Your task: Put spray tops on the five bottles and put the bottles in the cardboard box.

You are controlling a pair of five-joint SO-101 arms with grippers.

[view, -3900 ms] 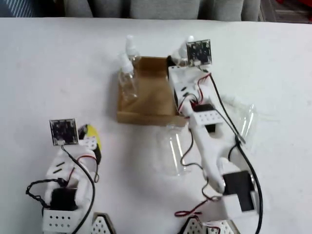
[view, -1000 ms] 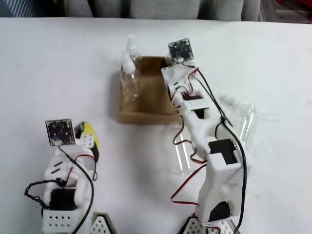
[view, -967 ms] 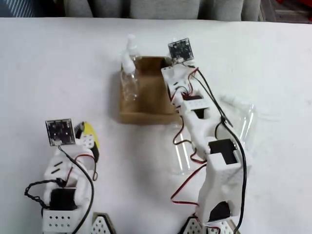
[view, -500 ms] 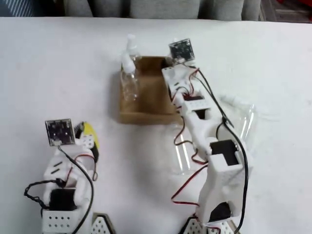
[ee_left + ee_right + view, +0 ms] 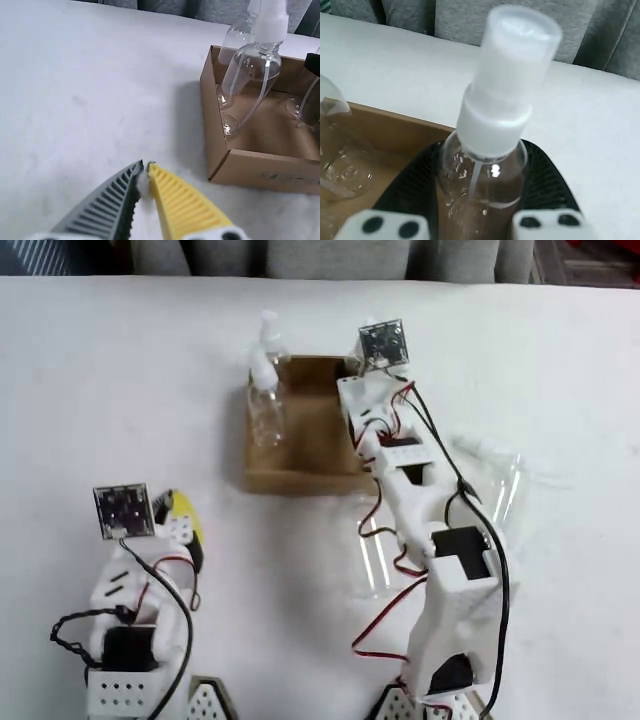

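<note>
Nearest, at the front left: left gripper [image 5: 145, 172], grey and yellow fingers pressed together at the tips, low over bare table [image 5: 120, 370], with wide open white surface ahead and off to its left, right up to the cardboard box [image 5: 300, 478]. At the front right: right arm [image 5: 440, 540] extended forward from its base, crossing above a near clear bottle [image 5: 368, 558] just short of the box's near right corner. Farther right, a second clear bottle [image 5: 502, 485], well apart from the box; tops on these two not discernible. Next the box itself, floor bare through the middle. Along its left wall toward the far corner, a nearer capped bottle [image 5: 265, 410] and a farther capped bottle [image 5: 268, 335], both upright, one behind the other. At the far right corner, right gripper [image 5: 487, 165], black jaws clamped around the held bottle [image 5: 485, 187], upright, white spray top [image 5: 507, 80] well above the jaws; contact with the box floor impossible to judge. Beyond, a strip of open table up to the far edge.
</note>
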